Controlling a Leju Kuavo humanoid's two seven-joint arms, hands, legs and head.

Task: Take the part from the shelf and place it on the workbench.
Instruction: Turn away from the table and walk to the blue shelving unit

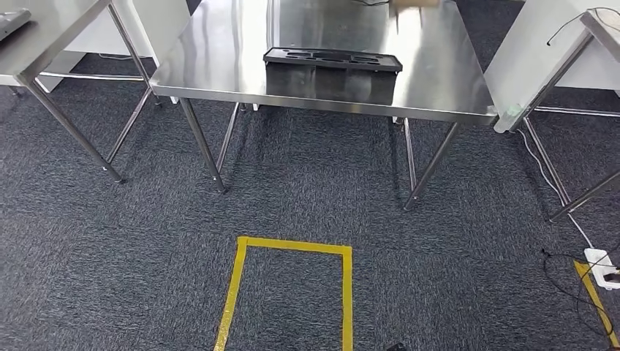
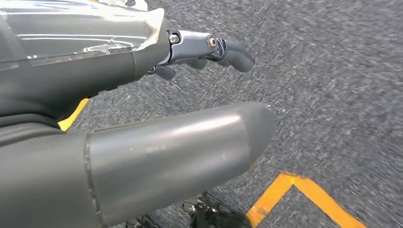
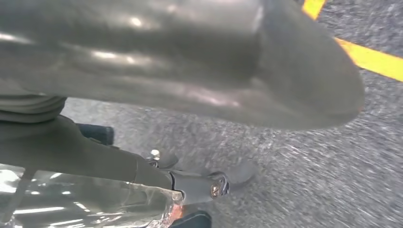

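Head view: the black part (image 1: pixel 333 60) lies on the steel desk (image 1: pixel 439 80), behind the yellow tape (image 1: pixel 292 247). Left hand (image 2: pixel 142 142) and right hand (image 3: pixel 190 71) hang empty over carpet, fingers apart.

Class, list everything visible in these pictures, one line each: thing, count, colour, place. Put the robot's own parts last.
Workbench: one, shiny steel, centre, ahead of the robot.
Part: one, black, long tray-like, on the workbench near its front edge.
Side tables: two partly seen, steel, far left and far right.
Tape outline: one, yellow, on the carpet below the workbench.
Carpet: dark grey, whole floor.
Power strip: one, white, with cables, floor at right.
Left hand: grey, hanging over carpet, holding nothing.
Right hand: grey, hanging over carpet, holding nothing.
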